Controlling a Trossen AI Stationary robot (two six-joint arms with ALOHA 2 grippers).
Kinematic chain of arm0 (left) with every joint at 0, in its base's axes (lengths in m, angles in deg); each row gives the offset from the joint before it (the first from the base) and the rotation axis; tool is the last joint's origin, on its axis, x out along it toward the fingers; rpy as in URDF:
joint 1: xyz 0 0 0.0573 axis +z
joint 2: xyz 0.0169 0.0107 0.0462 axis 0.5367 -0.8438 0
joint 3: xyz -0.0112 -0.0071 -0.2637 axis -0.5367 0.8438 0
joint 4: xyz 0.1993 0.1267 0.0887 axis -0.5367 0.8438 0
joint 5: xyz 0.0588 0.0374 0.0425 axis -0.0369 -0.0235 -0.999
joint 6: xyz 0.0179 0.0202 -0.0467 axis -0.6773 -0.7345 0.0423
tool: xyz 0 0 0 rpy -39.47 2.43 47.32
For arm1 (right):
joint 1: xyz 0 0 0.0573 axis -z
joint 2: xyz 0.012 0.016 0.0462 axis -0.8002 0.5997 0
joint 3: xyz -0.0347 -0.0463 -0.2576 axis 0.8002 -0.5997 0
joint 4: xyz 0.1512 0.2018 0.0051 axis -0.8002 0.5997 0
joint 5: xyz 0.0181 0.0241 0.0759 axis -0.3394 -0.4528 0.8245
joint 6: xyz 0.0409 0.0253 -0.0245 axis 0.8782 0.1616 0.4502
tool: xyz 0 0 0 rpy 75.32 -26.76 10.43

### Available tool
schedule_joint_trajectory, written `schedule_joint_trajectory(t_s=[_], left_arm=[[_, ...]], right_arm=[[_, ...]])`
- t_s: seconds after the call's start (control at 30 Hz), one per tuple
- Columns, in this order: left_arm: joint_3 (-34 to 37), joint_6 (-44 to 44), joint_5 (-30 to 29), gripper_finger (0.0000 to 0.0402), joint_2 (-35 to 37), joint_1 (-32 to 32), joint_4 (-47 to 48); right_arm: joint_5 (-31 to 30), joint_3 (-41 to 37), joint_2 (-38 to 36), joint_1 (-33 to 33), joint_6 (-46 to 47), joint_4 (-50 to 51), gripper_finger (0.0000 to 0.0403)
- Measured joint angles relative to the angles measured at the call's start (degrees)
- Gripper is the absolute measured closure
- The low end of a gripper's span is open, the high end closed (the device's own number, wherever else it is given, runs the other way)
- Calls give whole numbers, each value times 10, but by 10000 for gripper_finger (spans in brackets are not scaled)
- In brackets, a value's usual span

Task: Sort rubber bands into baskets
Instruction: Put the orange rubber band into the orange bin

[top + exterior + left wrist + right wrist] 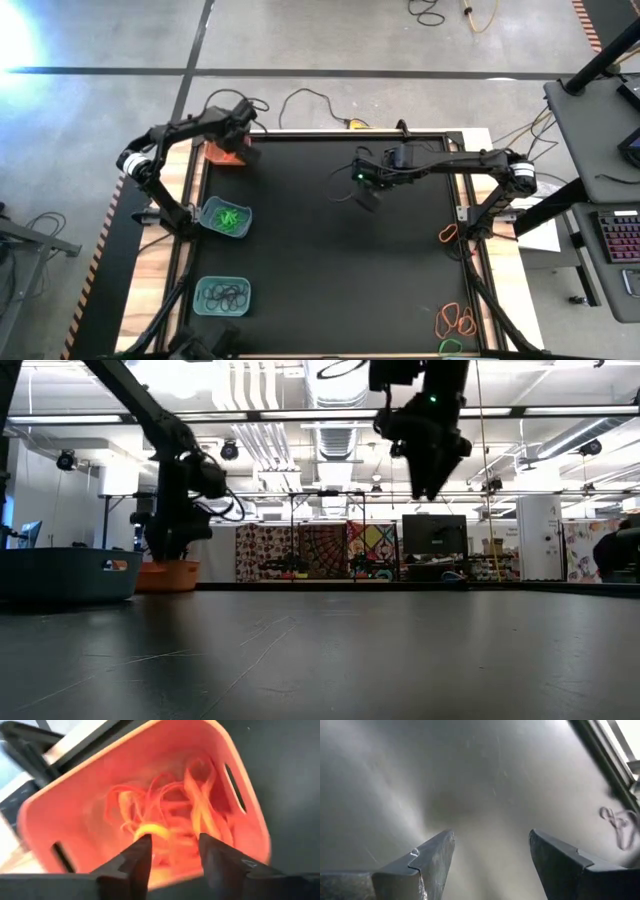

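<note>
I have the left gripper [170, 845] positioned directly over the orange basket [224, 153] at the far left corner of the black table [330, 260]; its fingers [135, 862] stand a little apart with nothing between them, and the left wrist view looks down into a tangle of orange rubber bands [175, 815] lying inside that basket. In the low view the orange basket [167, 575] sits on the table behind the left arm. The right gripper [492, 852] hangs above the middle of the table, raised off the surface, with its fingers [432, 857] spread wide and empty. Along the left edge, the middle teal basket [226, 217] contains green rubber bands [228, 215], and the near teal basket [222, 296] contains black rubber bands [226, 294]. Loose orange rubber bands [455, 320] lie at the near right corner of the table, and another orange loop [448, 236] lies at the right edge beside the right arm's base. A pale loop [617, 827] shows near the table edge in the right wrist view.
</note>
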Motion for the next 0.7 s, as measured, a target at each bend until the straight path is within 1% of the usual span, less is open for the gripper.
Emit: schedule_joint_trajectory(t_s=[0.1, 0.27, 0.37, 0.5, 0.57, 0.63, 0.7], left_arm=[[-50, 0, 1, 225, 0, 0, 63], [-116, 13, 5, 188, 1, -1, 133], [-146, 28, 49, 178, 9, -7, 173], [-161, 59, 135, 177, 46, -38, 166], [-159, 70, 171, 180, 66, -68, 137], [-150, 89, 179, 183, 88, -111, 102], [-140, 107, 182, 185, 106, -161, 56]], right_arm=[[9, -13, 0, -1, -37, 25, 154], [36, -43, 0, -1, -56, 55, 154], [61, -69, -6, -7, -55, 69, 154], [72, -122, -30, -39, -58, 65, 154], [96, -155, -39, -54, -67, 64, 154], [127, -189, -46, -66, -70, 64, 154], [159, -218, -50, -75, -51, 69, 154]])
